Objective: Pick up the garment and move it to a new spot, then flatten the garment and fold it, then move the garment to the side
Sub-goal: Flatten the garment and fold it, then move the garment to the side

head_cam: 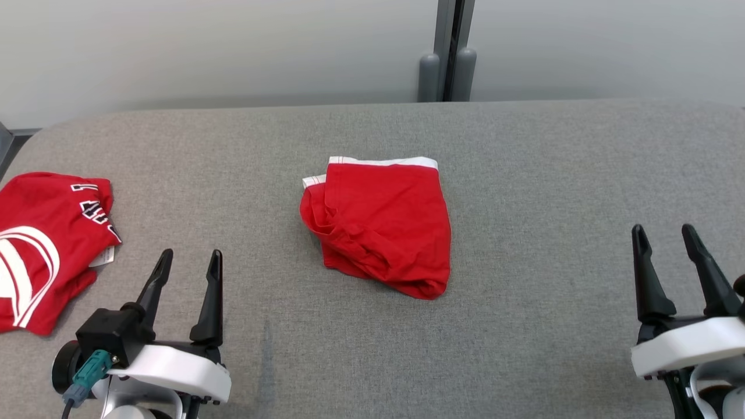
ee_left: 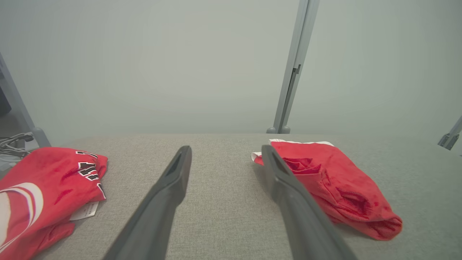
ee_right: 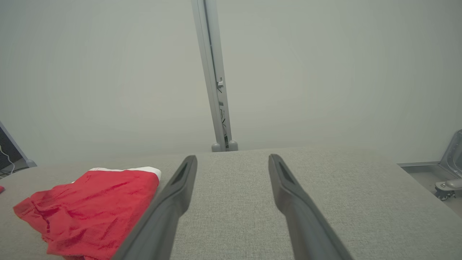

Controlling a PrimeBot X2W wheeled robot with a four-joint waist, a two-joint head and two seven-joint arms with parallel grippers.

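Observation:
The garment (head_cam: 381, 224) is a pair of red shorts with a white waistband, lying loosely folded and rumpled in the middle of the grey fabric table (head_cam: 524, 174). It shows at the right in the left wrist view (ee_left: 335, 187) and at the lower left in the right wrist view (ee_right: 90, 206). My left gripper (head_cam: 191, 261) hovers open at the near left, well short of the garment, with nothing between its fingers (ee_left: 169, 195). At the near right my right gripper (head_cam: 665, 234) stands open and empty too, its fingers (ee_right: 288, 195) apart over bare table.
A red jersey (head_cam: 41, 244) with white and black lettering lies crumpled at the table's left edge, close to my left gripper (ee_left: 43, 191). A grey post (head_cam: 448, 52) rises behind the table's far edge against a pale wall. Cables (ee_left: 14, 139) lie off the table's left.

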